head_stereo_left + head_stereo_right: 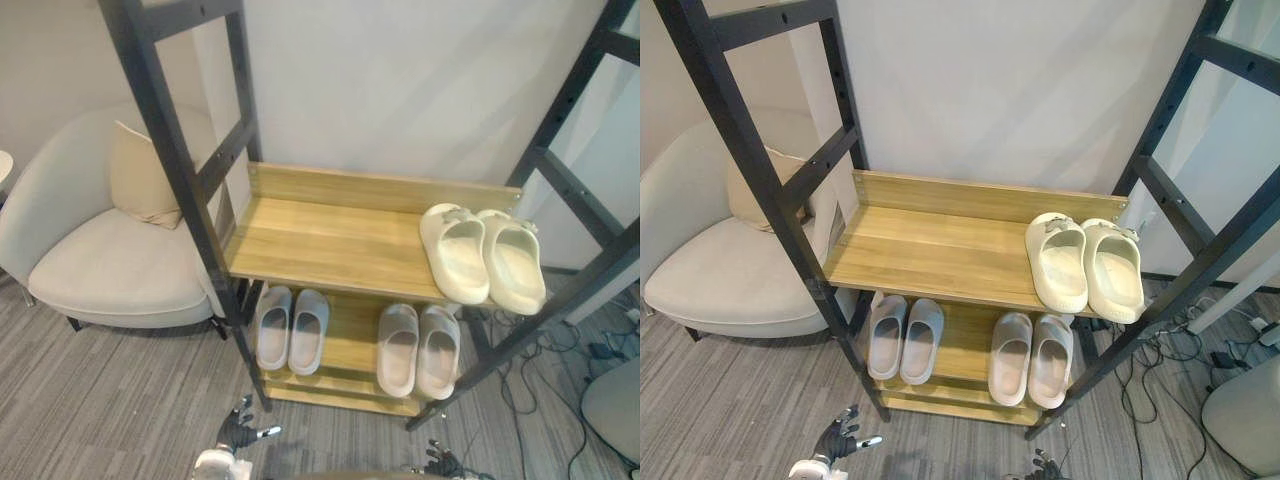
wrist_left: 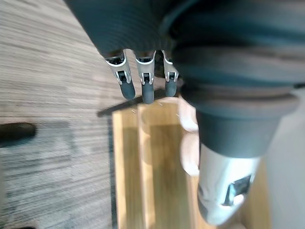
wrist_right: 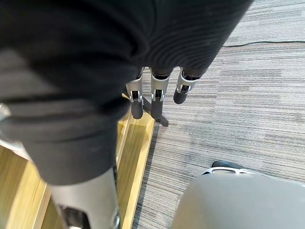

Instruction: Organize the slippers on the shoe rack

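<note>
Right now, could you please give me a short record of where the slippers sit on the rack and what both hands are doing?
Upper shelf: cream pair at its right end, side by side; the rest is bare wood.
Lower shelf: left grey pair and right grey pair, with a gap between them.
Left hand: low before the rack, fingers relaxed, holding nothing.
Right hand: low before the rack, fingers relaxed, holding nothing.
Beside rack: pale armchair with cushion, on the robot's left.
</note>
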Available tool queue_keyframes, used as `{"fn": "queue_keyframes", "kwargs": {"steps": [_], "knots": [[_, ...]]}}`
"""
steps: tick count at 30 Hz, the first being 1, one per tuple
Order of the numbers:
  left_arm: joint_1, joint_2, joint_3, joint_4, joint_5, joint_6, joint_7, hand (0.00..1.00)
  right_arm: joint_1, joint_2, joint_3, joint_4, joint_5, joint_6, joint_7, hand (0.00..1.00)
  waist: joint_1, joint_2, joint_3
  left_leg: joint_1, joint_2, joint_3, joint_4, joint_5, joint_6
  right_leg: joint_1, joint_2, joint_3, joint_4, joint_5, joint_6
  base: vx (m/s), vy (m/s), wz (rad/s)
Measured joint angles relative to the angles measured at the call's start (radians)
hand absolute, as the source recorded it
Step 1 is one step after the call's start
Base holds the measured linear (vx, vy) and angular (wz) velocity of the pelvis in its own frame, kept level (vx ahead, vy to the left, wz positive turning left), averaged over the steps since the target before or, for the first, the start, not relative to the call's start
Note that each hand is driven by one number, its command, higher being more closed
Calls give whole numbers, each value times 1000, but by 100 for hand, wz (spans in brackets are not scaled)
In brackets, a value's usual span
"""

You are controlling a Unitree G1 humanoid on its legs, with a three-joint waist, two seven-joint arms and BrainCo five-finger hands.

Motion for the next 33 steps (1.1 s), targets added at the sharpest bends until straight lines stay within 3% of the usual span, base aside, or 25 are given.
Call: {"fn": "queue_keyframes", "kwargs": {"steps": [7, 11, 12, 14, 15, 17, 19, 22, 25, 26, 27, 28, 29, 31, 32, 33], "knots": [[-26, -26, 38, 60, 18, 7, 27, 0, -36, 0, 0, 0, -1, 1, -1, 0, 1, 13, 24, 0, 0, 8, 0, -5, 0, -7, 0, 9, 11, -2, 1, 2, -1, -3], [-43, -47, 41, 66, 17, 11, 37, 0, -86, 11, 1, -3, -2, 1, -6, 0, 7, 12, 78, -3, -16, 16, 37, -33, 12, -67, -33, 49, 196, -56, 40, -11, 4, -3], [-63, -57, 37, 63, 17, 16, 44, 0, -105, 10, 1, -24, -1, 0, -9, 0, 4, 25, 103, -12, -19, -10, 77, -50, 16, -129, -34, 120, 360, -55, 39, -49, 16, 52], [-76, -69, 37, 61, 17, 21, 48, 0, -80, 24, 4, -54, -1, 0, -16, 0, 1, 18, 100, -52, -37, -85, 144, -64, 18, -188, -11, 280, 515, -61, 36, -10, -1, 109], [-80, -72, 39, 58, 17, 24, 51, 0, -68, 45, 6, -65, 0, 1, -20, 0, 0, 4, 90, -74, -48, -120, 171, -69, 15, -204, 21, 387, 555, -77, 16, 20, -39, 131], [-87, -77, 40, 38, 17, 26, 58, 0, -38, 75, 31, -98, 1, 0, -20, 0, 6, -25, 70, -147, -80, -189, 227, -75, 6, -190, 45, 521, 542, -128, 19, 0, -66, 117], [-87, -97, 49, 20, 17, 27, 66, 0, -37, 83, 47, -127, 2, 1, -20, 0, 35, -24, 74, -187, -84, -222, 259, -78, -3, -157, 52, 561, 476, -169, 4, -55, -132, 67], [-86, -131, 69, 4, 17, 24, 76, 0, -40, 84, 53, -160, 9, 1, -27, 0, 61, 2, 87, -243, -85, -262, 296, -73, -32, -94, 30, 514, 329, -233, -13, -108, -171, 45], [-100, -173, 68, 2, 15, 25, 90, 0, -50, 78, 59, -168, 10, 4, -39, 0, 54, 48, 106, -302, -56, -342, 315, -58, -52, -98, 79, 421, 308, -238, -38, -185, -188, 79], [-94, -186, 55, 3, 13, 26, 88, 0, -52, 73, 57, -169, 11, 6, -43, 0, 56, 71, 105, -318, -24, -312, 297, -70, -3, -101, 94, 371, 307, -230, -53, -254, -227, 87], [-93, -186, 59, 4, 13, 27, 88, 0, -57, 72, 56, -168, 11, 9, -46, 0, 53, 63, 105, -319, -8, -282, 275, -79, 13, -103, 94, 353, 300, -223, -64, -234, -206, 115], [-117, -185, 69, 5, 13, 28, 91, 0, -72, 88, 40, -169, 12, 9, -58, 0, 43, 34, 107, -366, 37, -122, 330, -104, 49, -111, 66, 286, 270, -201, -75, -168, -170, 133], [-138, -183, 65, 5, 14, 28, 90, 0, -82, 79, 36, -169, 12, 10, -66, 0, 38, 34, 113, -405, 79, 19, 453, -107, 45, -104, 61, 234, 259, -182, -86, -119, -141, 140], [-145, -182, 67, 8, 16, 28, 91, 0, -82, 77, 23, -169, 12, 11, -68, 0, 35, 39, 110, -394, 132, 175, 626, -105, 54, -99, 64, 157, 273, -179, -87, -66, -88, 116], [-151, -182, 66, 25, 17, 27, 91, 0, -81, 78, 10, -167, 12, 11, -68, 0, 27, 54, 103, -377, 151, 243, 633, -146, 77, -95, 74, 120, 278, -179, -87, -103, -90, 153], [-168, -181, 56, 51, 19, 27, 91, 0, -91, 72, -3, -163, 12, 12, -67, 0, 16, 72, 102, -367, 136, 274, 541, -128, 72, -106, 91, 101, 295, -171, -99, -118, -47, 136]]}}
